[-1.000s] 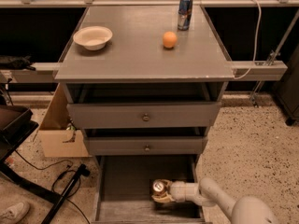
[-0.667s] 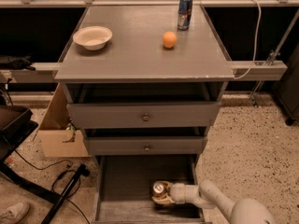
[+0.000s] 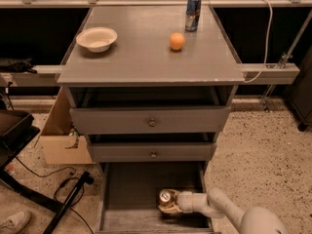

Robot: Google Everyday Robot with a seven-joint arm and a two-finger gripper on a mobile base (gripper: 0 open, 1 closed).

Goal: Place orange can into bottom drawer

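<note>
— Orange can (image 3: 165, 197): where do you see it?
— Look between your gripper's (image 3: 169, 205) jaws. They are opening around it, silver top showing, low inside the bottom drawer (image 3: 127, 195). Bare tray floor stretches left of the jaws; the right wall is near.

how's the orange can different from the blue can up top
The orange can is orange-brown and sits low in the bottom drawer, at the pincer; the blue can is blue-silver and stands free on the cabinet top. The blue can looks slimmer than the orange can. Both are drink cans.
</note>
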